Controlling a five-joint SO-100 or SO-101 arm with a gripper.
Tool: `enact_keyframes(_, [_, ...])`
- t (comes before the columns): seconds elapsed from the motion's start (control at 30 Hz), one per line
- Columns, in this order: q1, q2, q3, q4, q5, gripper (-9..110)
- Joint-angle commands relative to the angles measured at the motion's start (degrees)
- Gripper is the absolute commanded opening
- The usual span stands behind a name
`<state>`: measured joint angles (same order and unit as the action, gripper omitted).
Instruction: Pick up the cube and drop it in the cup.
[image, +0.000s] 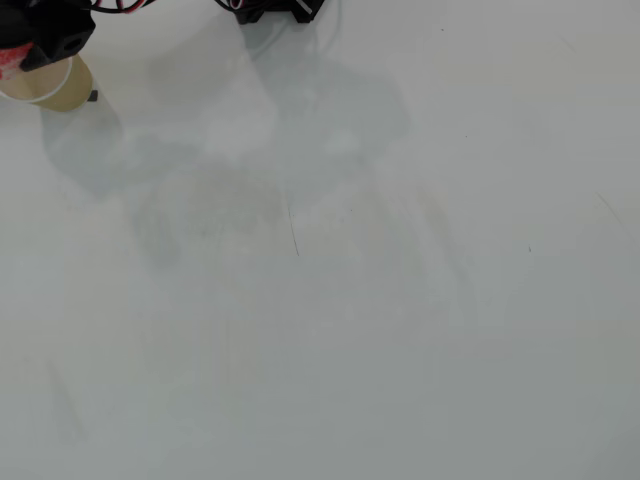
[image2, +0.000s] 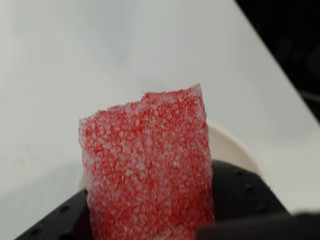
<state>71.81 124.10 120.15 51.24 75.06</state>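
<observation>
1. Filling the wrist view, the cube (image2: 147, 170) is a red, speckled, spongy block pinched between the black jaws of the gripper (image2: 150, 210), one jaw on each side of it.
2. Behind and below it, the pale rim of the cup (image2: 235, 145) curves around, so the cube seems to hang over the cup's mouth.
3. From overhead, the cup (image: 55, 90) stands at the top left corner of the white bench (image: 350, 300), largely hidden under the gripper (image: 30, 50).
4. Judging by this, the step in hand is the release. Centre the cube over the opening, keep it clear of the rim, then spread the jaws without swinging, since a light paper cup could tip if nudged.
</observation>
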Motion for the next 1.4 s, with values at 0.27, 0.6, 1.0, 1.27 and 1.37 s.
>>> enact_keyframes(0.27, [1.76, 8.44, 2.99, -4.04, -1.05, 4])
enact_keyframes(0.6, [2.20, 7.12, 3.25, -2.90, -1.05, 4])
enact_keyframes(1.0, [2.20, 6.77, 3.25, -2.81, -1.05, 4])
enact_keyframes(1.27, [1.76, 6.77, 2.99, -2.99, -1.05, 17])
enact_keyframes(1.37, [1.58, 6.50, 2.99, -2.99, -1.05, 20])
